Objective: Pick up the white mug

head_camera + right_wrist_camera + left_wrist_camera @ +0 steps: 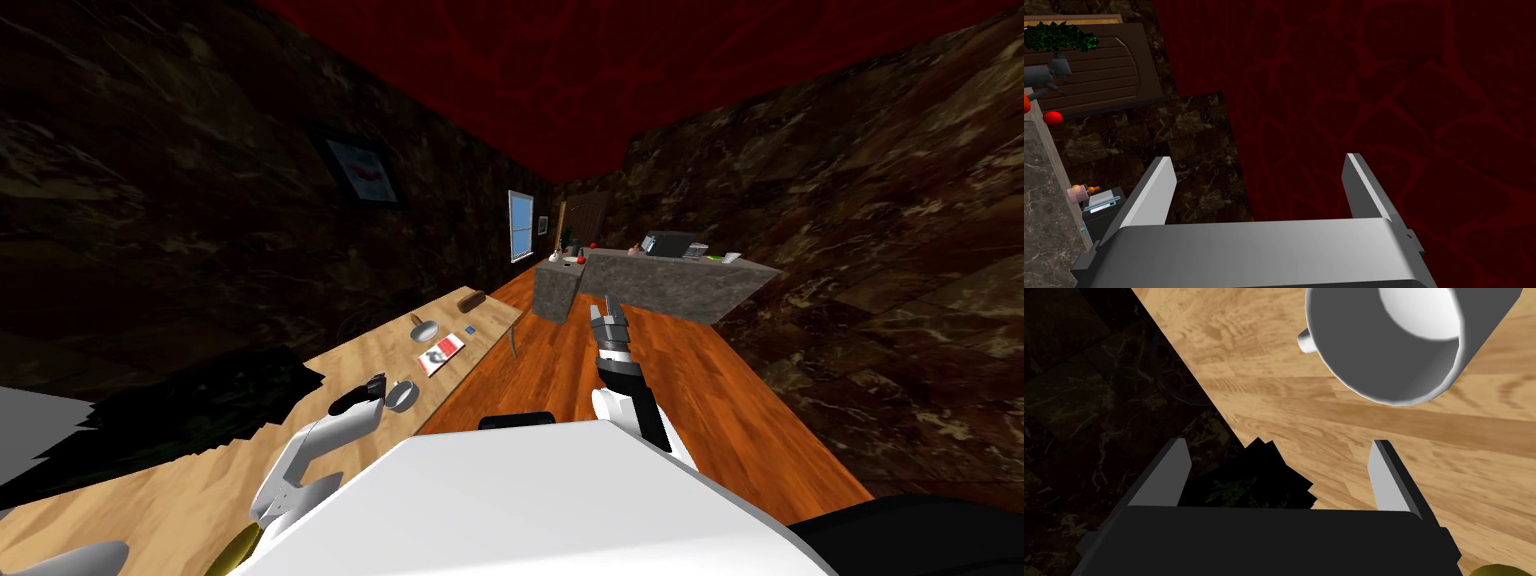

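Observation:
The white mug (pixel 403 395) stands on the light wooden table (pixel 372 345) near its edge toward the floor. In the left wrist view the mug (pixel 1389 343) shows its grey inside and a small handle, just beyond my left gripper's (pixel 1279 475) fingertips, more on the side of one finger. That gripper is open and holds nothing; its fingers (pixel 1386 475) hang over the table's (pixel 1324 433) edge by the dark wall. In the head view my left gripper (pixel 372 390) sits right beside the mug. My right gripper (pixel 607 318) is open and held out over the floor.
Farther along the table lie a round dish (pixel 425 328), a red and white booklet (pixel 441 354), a small blue item (pixel 469 331) and a brown block (pixel 470 298). A yellow-green thing (pixel 1499 571) lies close to my left hand. A grey stone counter (pixel 650 285) stands beyond the orange wooden floor (pixel 690 400).

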Robot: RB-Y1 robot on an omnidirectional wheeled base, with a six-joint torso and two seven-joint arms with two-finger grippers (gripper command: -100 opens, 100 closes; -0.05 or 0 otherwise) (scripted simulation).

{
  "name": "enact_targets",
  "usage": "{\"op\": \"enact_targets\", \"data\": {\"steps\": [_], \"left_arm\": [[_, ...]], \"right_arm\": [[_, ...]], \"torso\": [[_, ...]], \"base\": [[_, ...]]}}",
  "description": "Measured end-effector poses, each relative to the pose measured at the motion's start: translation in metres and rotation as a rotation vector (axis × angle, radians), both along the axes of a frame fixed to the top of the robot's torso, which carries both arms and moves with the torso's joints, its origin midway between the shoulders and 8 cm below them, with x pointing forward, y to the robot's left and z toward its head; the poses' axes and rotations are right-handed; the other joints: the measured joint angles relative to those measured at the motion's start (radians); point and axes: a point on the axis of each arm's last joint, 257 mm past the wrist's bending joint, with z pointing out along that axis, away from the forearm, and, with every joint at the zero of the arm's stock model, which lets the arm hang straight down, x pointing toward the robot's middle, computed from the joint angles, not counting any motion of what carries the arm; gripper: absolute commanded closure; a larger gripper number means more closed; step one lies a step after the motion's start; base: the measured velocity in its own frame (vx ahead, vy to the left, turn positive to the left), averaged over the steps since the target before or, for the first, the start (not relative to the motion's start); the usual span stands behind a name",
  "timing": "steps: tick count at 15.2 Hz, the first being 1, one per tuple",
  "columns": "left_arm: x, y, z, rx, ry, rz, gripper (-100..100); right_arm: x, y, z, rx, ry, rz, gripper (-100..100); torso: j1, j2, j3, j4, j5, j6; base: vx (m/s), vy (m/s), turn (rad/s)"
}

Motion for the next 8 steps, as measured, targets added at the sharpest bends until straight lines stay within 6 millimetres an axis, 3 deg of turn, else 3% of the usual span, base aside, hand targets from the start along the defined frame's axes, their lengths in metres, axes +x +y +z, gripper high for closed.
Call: {"op": "enact_targets", "data": {"steps": [8], "left_arm": [[-0.039, 0.008, -0.028, -0.093, 0.118, 0.116, -100]], "right_arm": [[0.000, 0.000, 0.000, 0.000, 0.000, 0.000, 0]], "torso": [[0.000, 0.000, 0.000, 0.000, 0.000, 0.000]], "base": [[0.016, 0.009, -0.079]]}}
